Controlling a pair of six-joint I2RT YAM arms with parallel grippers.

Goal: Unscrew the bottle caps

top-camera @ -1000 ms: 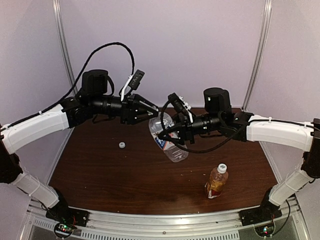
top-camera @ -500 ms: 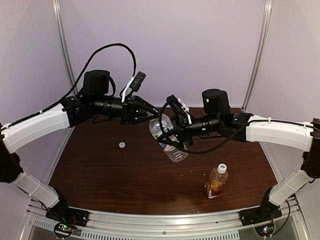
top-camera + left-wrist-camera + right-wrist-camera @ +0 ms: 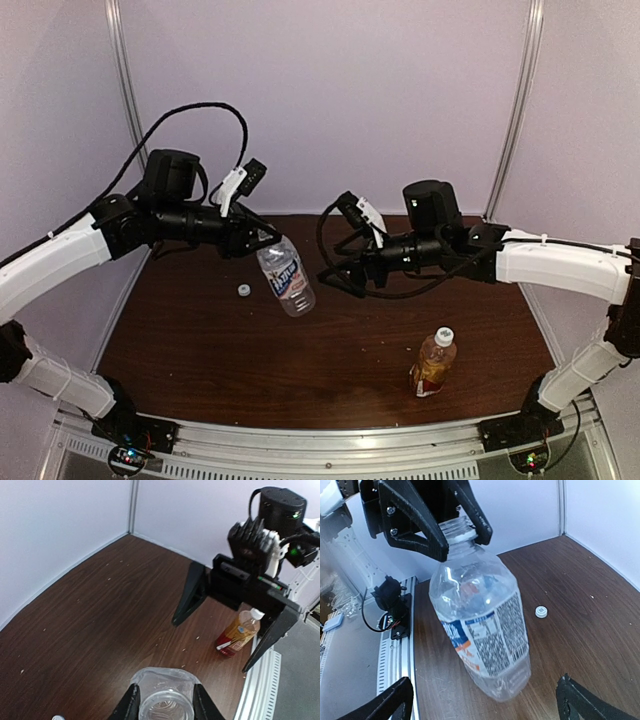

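The clear bottle [image 3: 287,279] with the white-grey label hangs tilted above the table, its neck open with no cap on it. My left gripper [image 3: 266,243] is shut on that neck [image 3: 165,707]. One white cap [image 3: 243,290] lies loose on the table to the left of the bottle. The amber bottle [image 3: 433,363] stands upright near the front right with its white cap [image 3: 444,336] on. My right gripper [image 3: 336,279] is open and empty, just right of the clear bottle [image 3: 485,635] and not touching it.
The brown table [image 3: 200,350] is walled by white panels at the back and sides. A metal rail [image 3: 330,445] runs along the front edge. The two arms reach toward each other over the table's back half.
My right gripper opened and let go of the clear bottle's body. My left arm carried the bottle by its neck to the left, away from the right gripper.
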